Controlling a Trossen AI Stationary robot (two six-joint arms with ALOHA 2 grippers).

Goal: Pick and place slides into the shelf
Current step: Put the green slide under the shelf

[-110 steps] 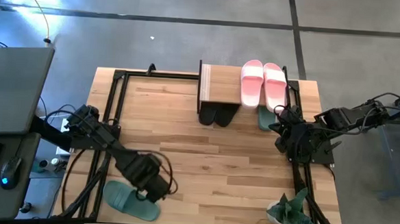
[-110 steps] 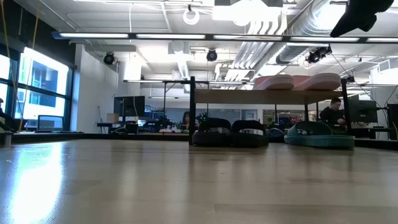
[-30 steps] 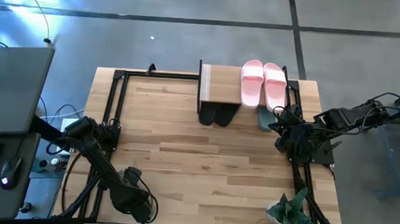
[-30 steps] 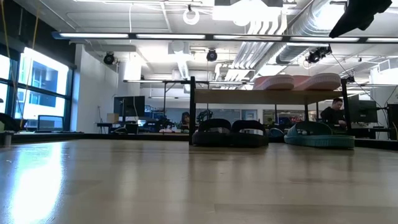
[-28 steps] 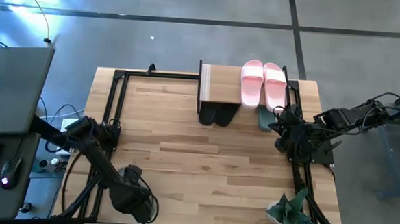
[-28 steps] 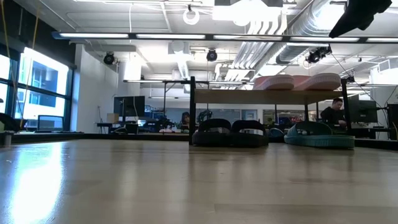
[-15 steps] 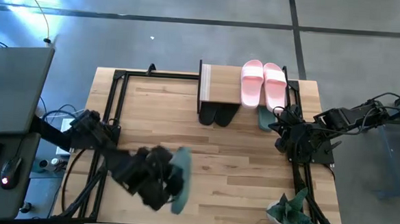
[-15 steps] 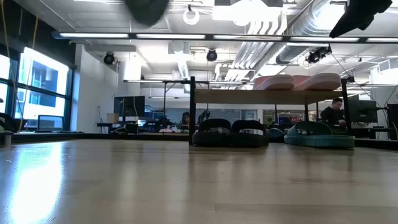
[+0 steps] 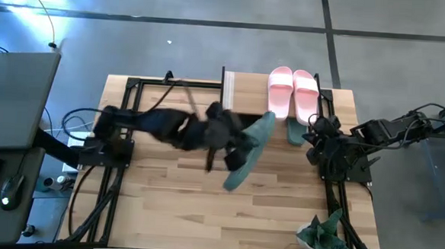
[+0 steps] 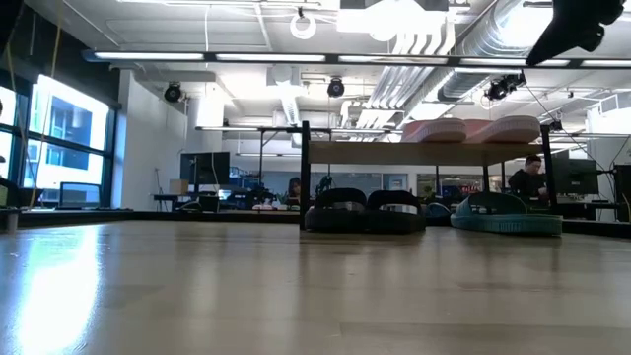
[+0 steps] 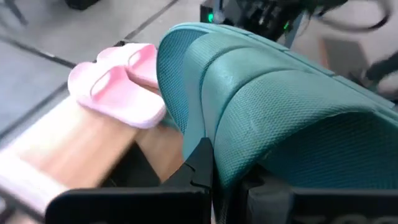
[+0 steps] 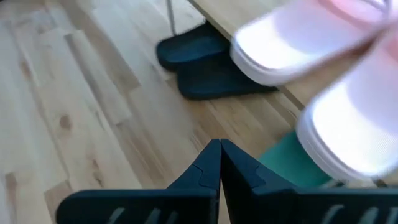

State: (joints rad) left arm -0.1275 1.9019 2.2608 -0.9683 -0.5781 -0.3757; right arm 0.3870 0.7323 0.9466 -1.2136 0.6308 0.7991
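Green slide (image 9: pixel 245 150), clamped in left gripper (image 9: pixel 235 144) jaws, has swung up beside the shelf (image 9: pixel 243 93); right gripper (image 9: pixel 314 138) jaws closed empty

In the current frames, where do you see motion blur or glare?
High view: the left arm and its green slide are smeared by motion. Right wrist view: the pink slides are blurred. Low view: window glare washes over the tabletop.

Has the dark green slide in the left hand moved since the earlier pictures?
Yes. The dark green slide, held by the left hand, went from the table's near left corner to just before the shelf.
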